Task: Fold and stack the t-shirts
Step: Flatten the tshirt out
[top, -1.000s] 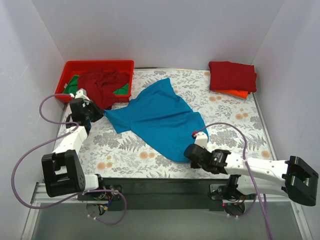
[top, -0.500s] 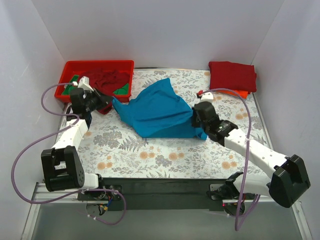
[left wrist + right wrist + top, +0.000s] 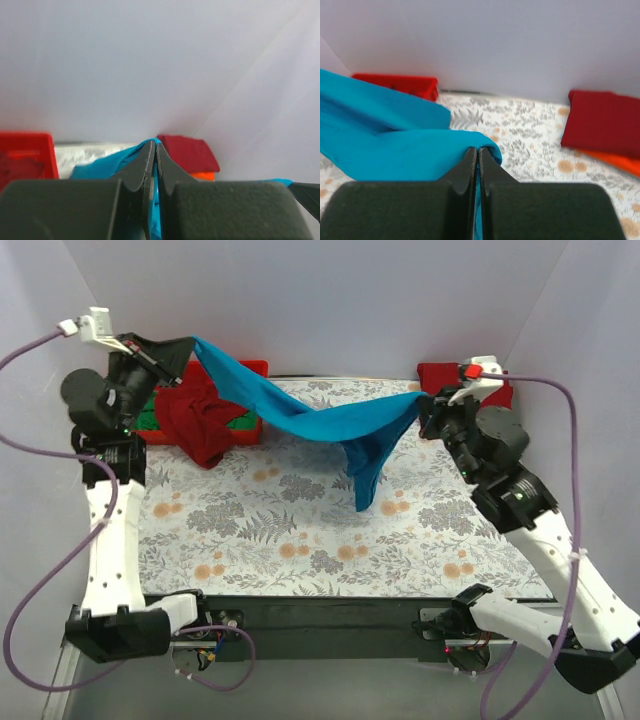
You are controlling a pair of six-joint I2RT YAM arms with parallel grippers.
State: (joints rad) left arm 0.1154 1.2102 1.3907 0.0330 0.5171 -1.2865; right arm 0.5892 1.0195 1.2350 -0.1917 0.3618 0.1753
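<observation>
Left tool [image 3: 188, 344]: mine, clamped on teal t-shirt [image 3: 320, 423], above red tray [image 3: 252, 368].
Right tool [image 3: 424, 408]: clamped on its other end, well right of tray.
Teal t-shirt: strung between, sagging above worktop [image 3: 300, 530].
Dark red t-shirt [image 3: 195, 425]: seemingly spilling over the tray's near edge.

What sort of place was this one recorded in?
Probably a lab test booth: plain white walls enclose a flowered table, the left arm and right arm are mounted at its near edge, and a red tray holds crumpled shirts.
</observation>
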